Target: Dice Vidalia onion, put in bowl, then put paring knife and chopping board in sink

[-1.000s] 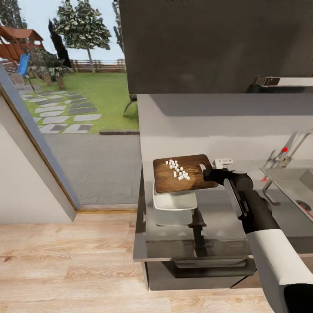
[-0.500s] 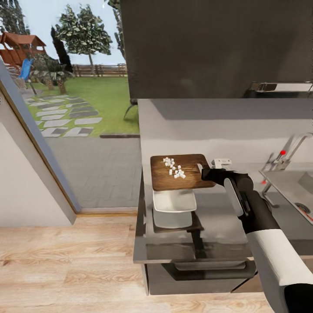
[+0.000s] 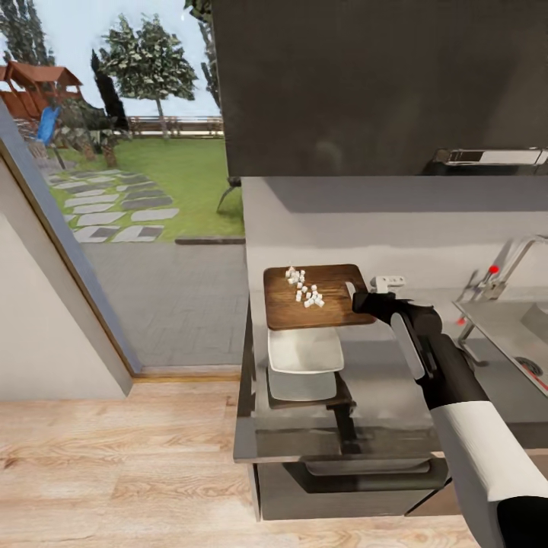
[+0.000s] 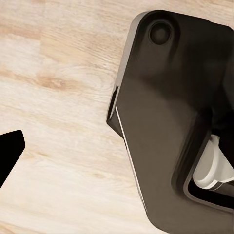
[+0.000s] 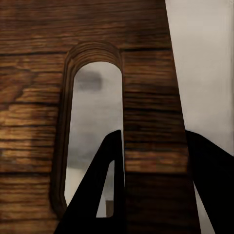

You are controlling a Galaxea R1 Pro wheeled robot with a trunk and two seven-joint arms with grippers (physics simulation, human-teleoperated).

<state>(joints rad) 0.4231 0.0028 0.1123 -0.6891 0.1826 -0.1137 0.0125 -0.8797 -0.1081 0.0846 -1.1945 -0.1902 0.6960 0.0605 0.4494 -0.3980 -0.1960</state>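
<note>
My right gripper [image 3: 355,297] is shut on the right edge of the brown chopping board [image 3: 316,301] and holds it in the air, roughly level. Small white cubes of diced Vidalia onion [image 3: 304,288] lie on the board's far left part. The white squarish bowl [image 3: 304,352] sits on the glossy grey countertop [image 3: 380,380], right under the board's near edge and partly covered by it. In the right wrist view, one dark finger [image 5: 97,195] reaches through the slot of the chopping board [image 5: 146,122]. A dark fingertip [image 4: 9,151] of the left gripper hangs over wooden floor. The paring knife is out of view.
The steel sink [image 3: 506,323] with its chrome tap [image 3: 511,262] and red knob lies at the right. A dark wall cabinet [image 3: 380,84] hangs above the counter. Left of the counter are wooden floor [image 3: 114,457] and a glass door onto a garden.
The board with the onion cubes has shifted slightly away from me and to the left, uncovering more of the bowl. The head view has also shifted a little.
</note>
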